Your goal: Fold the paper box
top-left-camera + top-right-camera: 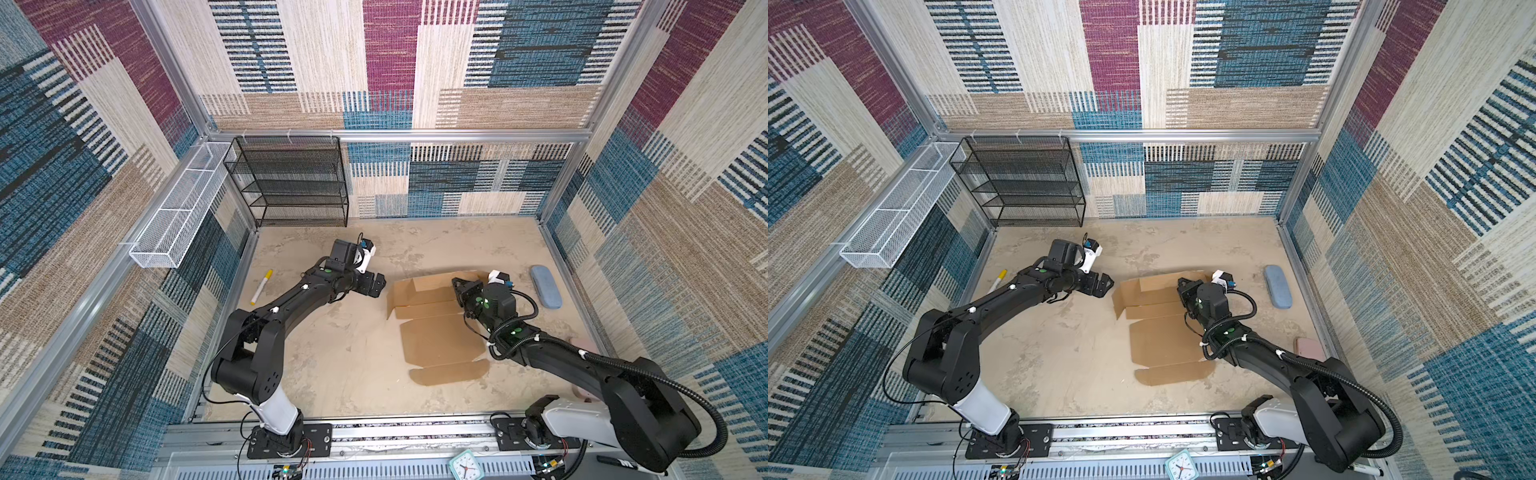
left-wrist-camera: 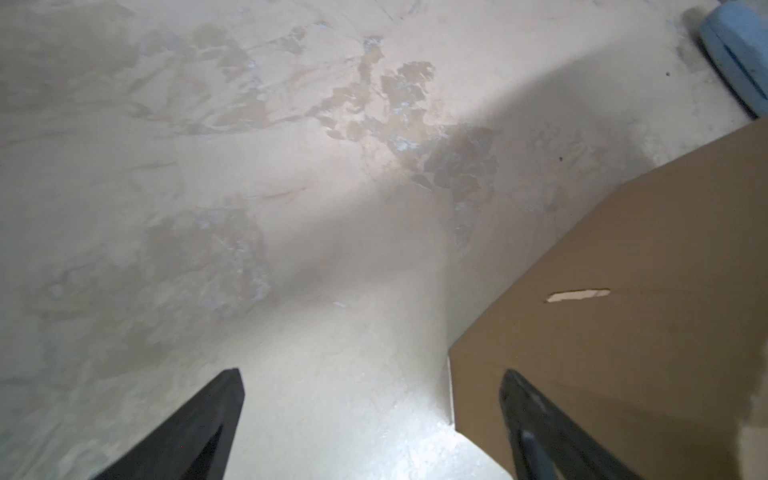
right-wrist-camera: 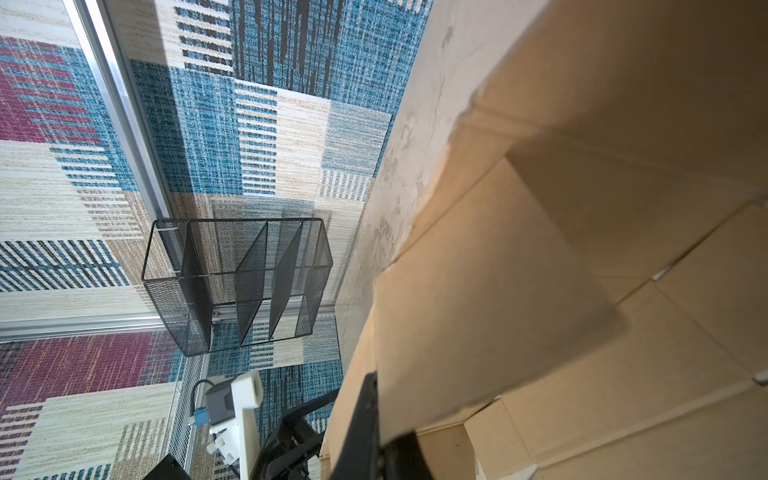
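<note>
Plain unprinted brown across the paper box (image 1: 440, 340). Mottled beige with grey and ochre blotches on the table (image 1: 332, 353). Woven patchwork of blue, magenta, cream and tan, striped in places, on the walls (image 1: 390, 50). Black mesh for the rack (image 1: 291, 183), white mesh for the basket (image 1: 174, 216). White with a yellow cap for the marker (image 1: 261, 287); pale blue for the case (image 1: 545, 286); mint green around the clock (image 1: 465, 465).

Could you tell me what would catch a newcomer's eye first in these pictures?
The brown paper box lies half-folded right of centre, far flaps raised. The right claw pinches one raised flap; the left claw hangs open beside its left edge. Bold patchwork walls surround everything.
</note>
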Robot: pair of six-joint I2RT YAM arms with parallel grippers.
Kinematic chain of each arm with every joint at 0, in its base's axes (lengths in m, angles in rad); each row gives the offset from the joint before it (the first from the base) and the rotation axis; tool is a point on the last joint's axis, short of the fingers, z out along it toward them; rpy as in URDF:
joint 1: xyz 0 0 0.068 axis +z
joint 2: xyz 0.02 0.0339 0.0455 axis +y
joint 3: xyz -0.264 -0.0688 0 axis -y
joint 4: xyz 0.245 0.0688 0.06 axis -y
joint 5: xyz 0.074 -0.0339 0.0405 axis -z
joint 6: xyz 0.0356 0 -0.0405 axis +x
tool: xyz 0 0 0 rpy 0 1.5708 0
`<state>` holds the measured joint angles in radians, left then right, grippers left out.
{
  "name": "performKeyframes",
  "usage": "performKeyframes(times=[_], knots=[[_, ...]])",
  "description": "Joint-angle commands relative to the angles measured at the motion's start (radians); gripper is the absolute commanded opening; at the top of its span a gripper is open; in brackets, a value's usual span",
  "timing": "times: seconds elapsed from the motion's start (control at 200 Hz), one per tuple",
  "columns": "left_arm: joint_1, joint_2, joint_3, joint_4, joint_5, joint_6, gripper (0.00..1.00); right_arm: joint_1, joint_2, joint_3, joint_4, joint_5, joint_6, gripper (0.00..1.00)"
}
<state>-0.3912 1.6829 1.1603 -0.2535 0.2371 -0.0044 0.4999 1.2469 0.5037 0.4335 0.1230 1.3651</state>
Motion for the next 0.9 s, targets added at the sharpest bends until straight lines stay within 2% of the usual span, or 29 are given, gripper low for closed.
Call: performKeyframes(times=[0.0, 0.155, 0.496, 0.896], knots=[[-0.026, 0.034, 0.029, -0.007, 0.072, 0.004, 0.99, 0.0, 0.006, -0.002, -0.023, -0.01, 0.008, 0.0], [-0.049, 0.073, 0.039, -0.021, 0.12, -0.018, 0.99, 0.0, 0.005, -0.005, -0.019, -0.007, 0.01, 0.0], [-0.096, 0.087, 0.021, -0.038, 0.116, -0.066, 0.99, 0.0, 0.005, -0.018, -0.016, -0.005, 0.018, 0.0], [-0.126, 0.019, -0.078, 0.041, 0.134, -0.178, 0.99, 0.004, -0.041, -0.068, -0.001, -0.003, 0.026, 0.0]])
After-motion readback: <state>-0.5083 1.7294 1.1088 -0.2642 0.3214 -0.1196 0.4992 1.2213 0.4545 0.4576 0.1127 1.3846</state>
